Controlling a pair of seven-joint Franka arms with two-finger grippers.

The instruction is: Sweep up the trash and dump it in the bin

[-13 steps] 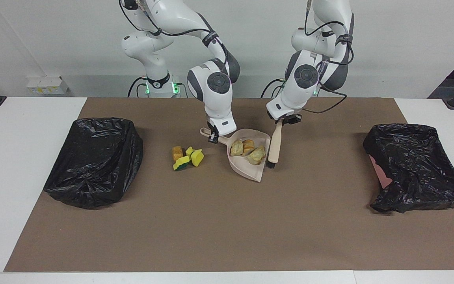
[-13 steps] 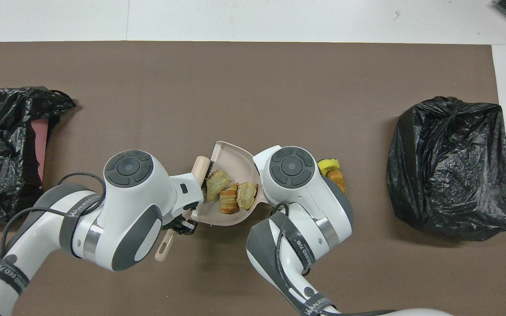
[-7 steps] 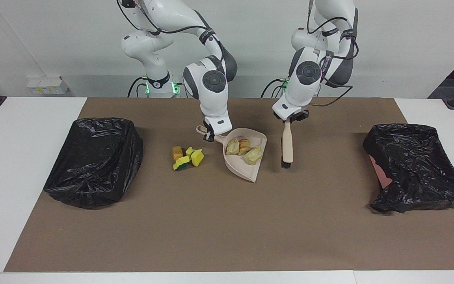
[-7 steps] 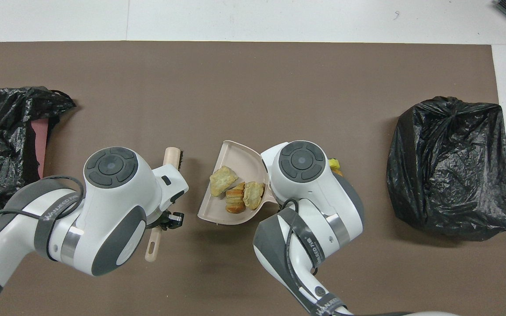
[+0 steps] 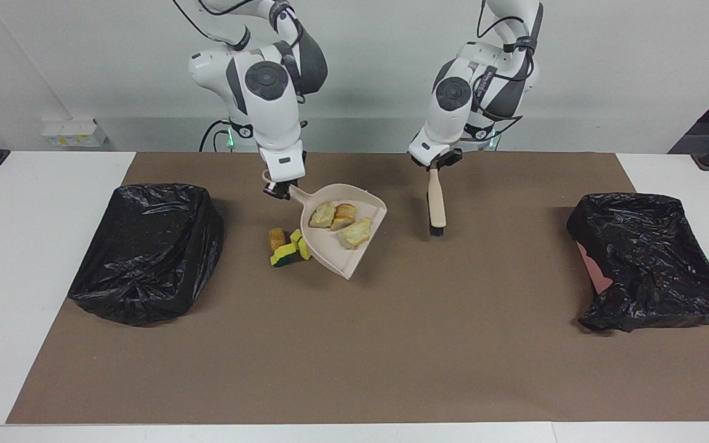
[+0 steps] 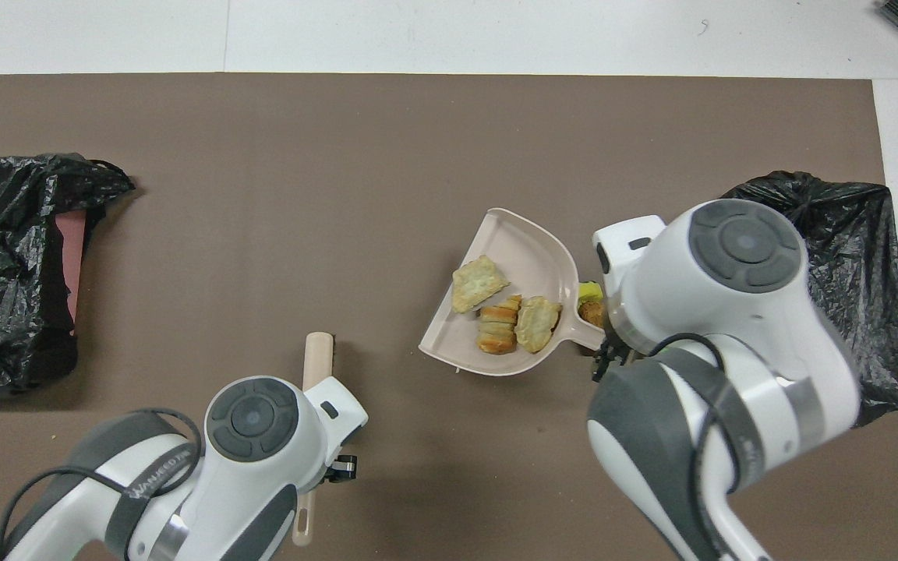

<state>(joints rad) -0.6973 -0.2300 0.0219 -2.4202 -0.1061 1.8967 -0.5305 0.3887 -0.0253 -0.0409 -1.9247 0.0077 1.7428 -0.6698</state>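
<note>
My right gripper is shut on the handle of the beige dustpan and holds it tilted in the air. Three golden-tan bread chunks lie in it. The pan's edge hangs over the yellow-and-green sponge pieces and the brown lump on the mat. My left gripper is shut on the beige brush, bristles down, apart from the pan. In the overhead view the dustpan and bread show; the brush pokes out from under the left arm.
A black bag-lined bin stands at the right arm's end of the brown mat, another at the left arm's end. In the overhead view the right arm covers part of the first bin.
The right arm has lifted the dustpan with the bread and carried it toward the right arm's end, over the sponge pieces. The left arm has drawn the brush away from the pan, toward the robots.
</note>
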